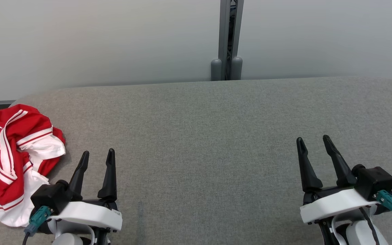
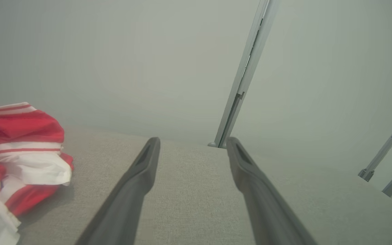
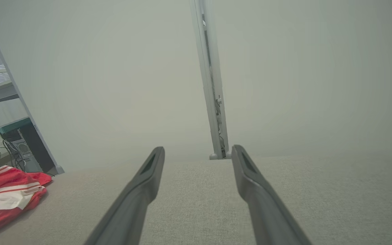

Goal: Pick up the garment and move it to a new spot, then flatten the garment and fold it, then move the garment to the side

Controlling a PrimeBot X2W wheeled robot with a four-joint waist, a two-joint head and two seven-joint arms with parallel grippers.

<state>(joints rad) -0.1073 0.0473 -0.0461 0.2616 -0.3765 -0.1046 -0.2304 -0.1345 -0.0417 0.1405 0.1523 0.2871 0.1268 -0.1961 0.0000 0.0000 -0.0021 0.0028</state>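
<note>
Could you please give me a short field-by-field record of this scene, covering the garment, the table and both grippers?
garment: red and white jersey, crumpled in a heap near the table's left edge
surface: grey fabric-covered table
left gripper: open, fingers beside the jersey, apart from it
right gripper: open, at the table's right side
backdrop: pale wall, grey post
stage: jersey not yet picked up

A crumpled red-and-white garment lies on the grey table.
</note>
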